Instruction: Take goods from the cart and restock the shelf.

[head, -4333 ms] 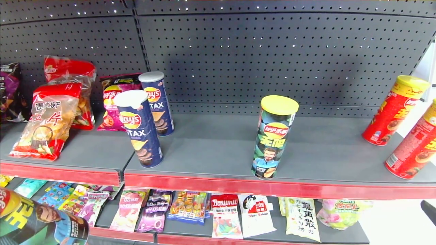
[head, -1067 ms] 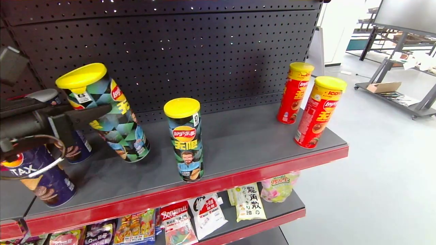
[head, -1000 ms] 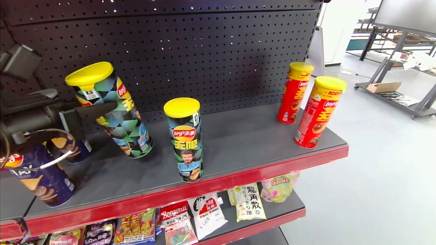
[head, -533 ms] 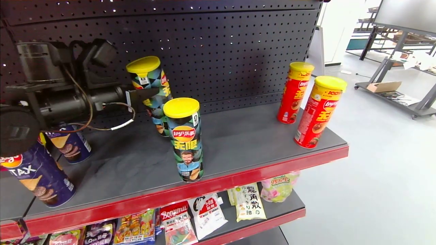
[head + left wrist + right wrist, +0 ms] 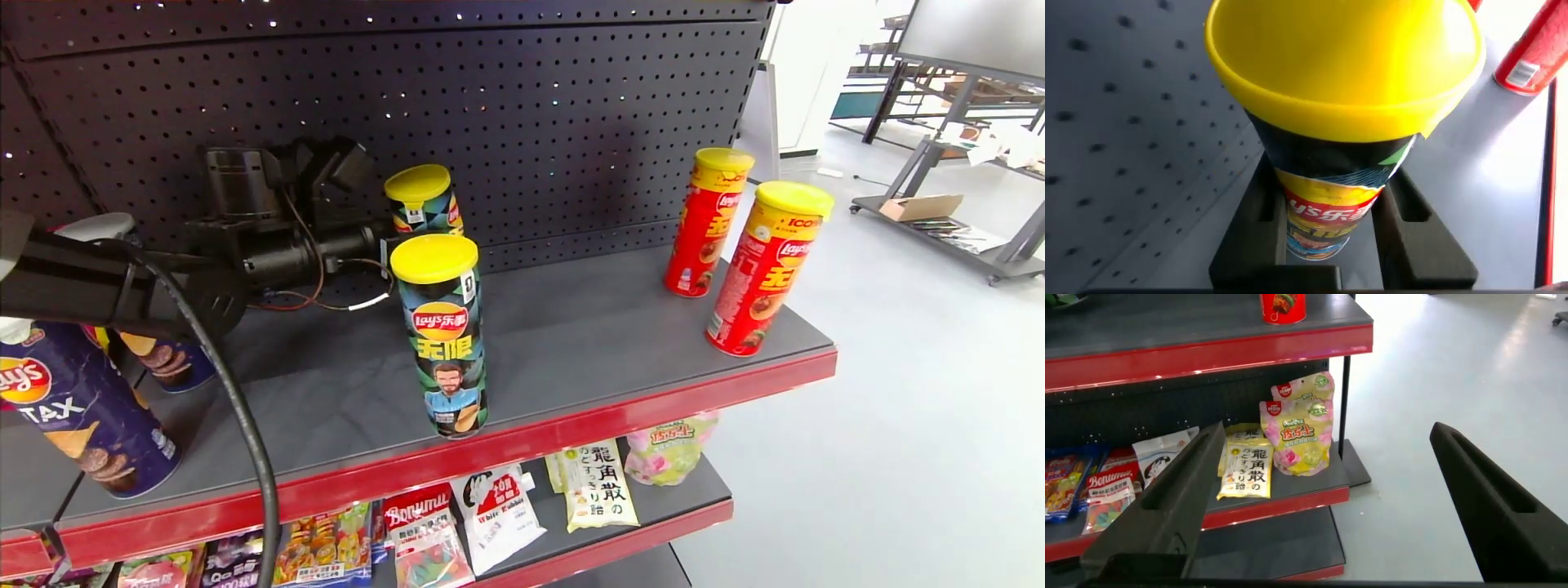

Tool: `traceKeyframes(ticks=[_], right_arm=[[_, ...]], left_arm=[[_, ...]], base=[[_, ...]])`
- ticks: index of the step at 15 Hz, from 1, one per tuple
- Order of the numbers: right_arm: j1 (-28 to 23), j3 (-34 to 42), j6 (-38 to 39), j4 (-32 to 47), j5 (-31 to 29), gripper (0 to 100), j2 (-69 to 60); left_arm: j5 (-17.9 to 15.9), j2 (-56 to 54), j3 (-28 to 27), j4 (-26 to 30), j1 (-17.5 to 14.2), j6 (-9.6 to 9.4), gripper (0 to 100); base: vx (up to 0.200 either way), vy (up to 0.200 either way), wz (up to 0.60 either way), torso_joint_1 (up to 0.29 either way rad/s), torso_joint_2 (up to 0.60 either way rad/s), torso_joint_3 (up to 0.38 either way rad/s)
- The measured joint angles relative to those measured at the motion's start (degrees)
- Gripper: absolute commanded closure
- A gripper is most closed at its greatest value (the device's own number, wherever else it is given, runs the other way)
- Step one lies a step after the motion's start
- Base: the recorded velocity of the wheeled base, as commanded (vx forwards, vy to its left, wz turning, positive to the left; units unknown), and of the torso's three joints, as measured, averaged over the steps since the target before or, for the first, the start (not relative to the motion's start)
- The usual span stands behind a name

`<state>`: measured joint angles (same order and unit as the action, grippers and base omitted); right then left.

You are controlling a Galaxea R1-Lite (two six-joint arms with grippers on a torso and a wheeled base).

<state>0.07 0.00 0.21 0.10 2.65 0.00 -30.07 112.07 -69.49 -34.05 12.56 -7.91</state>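
Here the left claw [image 5: 1327, 233] pinches a yellow-lidded can [image 5: 422, 198] just behind the front can [image 5: 441, 335] on the shelf [image 5: 588, 327]. The front can hides its lower half, so I cannot tell whether its base touches down. The right claw [image 5: 1327, 433] is spread wide.

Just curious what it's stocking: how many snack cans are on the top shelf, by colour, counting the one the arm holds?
Red cans: 2
Green cans: 2, the rear one in the left gripper
Blue cans: 2
Total: 6
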Motion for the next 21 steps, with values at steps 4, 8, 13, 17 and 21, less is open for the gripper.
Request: traceKeyframes(ticks=[4, 8, 13, 17, 21], right_arm=[[0.0, 0.0, -0.02, 0.0, 0.0, 0, 0.0], [0.0, 0.0, -0.02, 0.0, -0.02, 0, 0.0], [-0.02, 0.0, -0.02, 0.0, 0.0, 0, 0.0], [0.0, 0.0, -0.02, 0.0, 0.0, 0, 0.0], [0.0, 0.0, -0.02, 0.0, 0.02, 0, 0.0]], left_arm=[[-0.39, 1.6, -0.33, -0.24, -0.1, -0.11, 100], [-1.87, 1.72, -0.33, -0.07, 0.0, -0.07, 100], [-3.58, 1.29, -0.13, 0.11, 0.0, -0.27, 100], [-3.54, 0.96, -0.13, 0.06, -0.05, -0.54, 100], [-3.51, 0.85, 0.3, 0.22, 0.01, -1.44, 100]], base=[[0.0, 0.0, 0.0, 0.0, 0.0, 0.0], [0.0, 0.0, 0.0, 0.0, 0.0, 0.0], [0.0, 0.0, 0.0, 0.0, 0.0, 0.0], [0.0, 0.0, 0.0, 0.0, 0.0, 0.0], [0.0, 0.0, 0.0, 0.0, 0.0, 0.0]])
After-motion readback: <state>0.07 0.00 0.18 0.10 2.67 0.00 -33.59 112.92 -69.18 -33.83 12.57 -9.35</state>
